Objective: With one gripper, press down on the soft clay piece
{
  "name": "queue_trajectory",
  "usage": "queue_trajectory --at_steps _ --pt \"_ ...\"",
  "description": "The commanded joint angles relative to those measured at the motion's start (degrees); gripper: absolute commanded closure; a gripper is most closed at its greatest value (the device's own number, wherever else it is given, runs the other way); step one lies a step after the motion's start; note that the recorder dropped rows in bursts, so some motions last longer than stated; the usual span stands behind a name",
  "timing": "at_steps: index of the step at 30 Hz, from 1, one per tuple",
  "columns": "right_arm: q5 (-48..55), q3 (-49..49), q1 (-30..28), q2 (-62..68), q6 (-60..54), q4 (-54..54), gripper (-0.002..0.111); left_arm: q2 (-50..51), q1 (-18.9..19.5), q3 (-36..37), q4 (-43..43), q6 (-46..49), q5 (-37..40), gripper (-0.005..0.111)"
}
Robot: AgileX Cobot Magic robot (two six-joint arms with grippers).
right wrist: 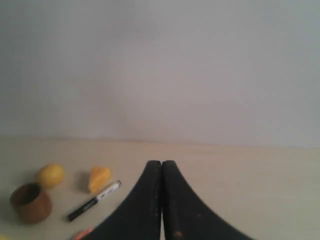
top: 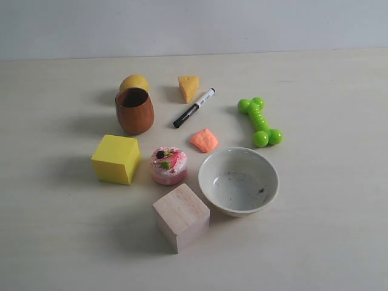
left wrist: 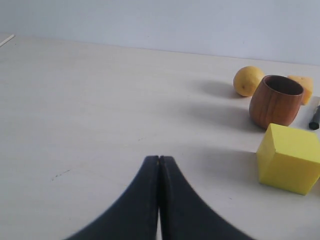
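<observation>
The soft clay piece (top: 204, 140) is a small salmon-orange wedge lying between the marker and the white bowl in the exterior view. A sliver of it (right wrist: 82, 233) peeks out below the marker in the right wrist view. Neither arm shows in the exterior view. My left gripper (left wrist: 159, 159) is shut with nothing between its fingers, over bare table well short of the yellow block. My right gripper (right wrist: 161, 163) is also shut and empty, held above the table away from the clay.
Around the clay stand a white bowl (top: 239, 180), a pink cake toy (top: 168, 165), a wooden cube (top: 181, 216), a yellow block (top: 116, 159), a wooden cup (top: 134, 110), a lemon (top: 134, 82), a cheese wedge (top: 188, 88), a marker (top: 194, 108) and a green bone toy (top: 259, 120).
</observation>
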Motion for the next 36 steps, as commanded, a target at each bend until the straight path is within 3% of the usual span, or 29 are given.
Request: queue_trajectory --at_steps 1,8,13,22,36 --pt "5.00 -4.32 6.27 10.75 -2.87 1.38 0.108 -0.32 -0.43 -0.13 -0.21 -0.11 -0.42 0.107" --pt "7.25 -12.54 18.48 27.09 8.61 -12.73 0.108 -0.32 -0.43 -0.13 -0.21 -0.11 -0.42 0.107" --pt "10.56 -19.17 24.93 37.79 12.47 -16.73 0.108 -0.32 -0.43 -0.13 -0.21 -0.11 -0.42 0.107" --pt "17.12 -29.12 27.01 53.82 14.76 -19.44 0.108 -0.32 -0.43 -0.13 -0.21 -0.11 -0.42 0.107" --pt "12.74 -29.12 27.01 57.46 15.93 -16.86 0.108 -0.32 -0.43 -0.13 -0.21 -0.11 -0.42 0.107"
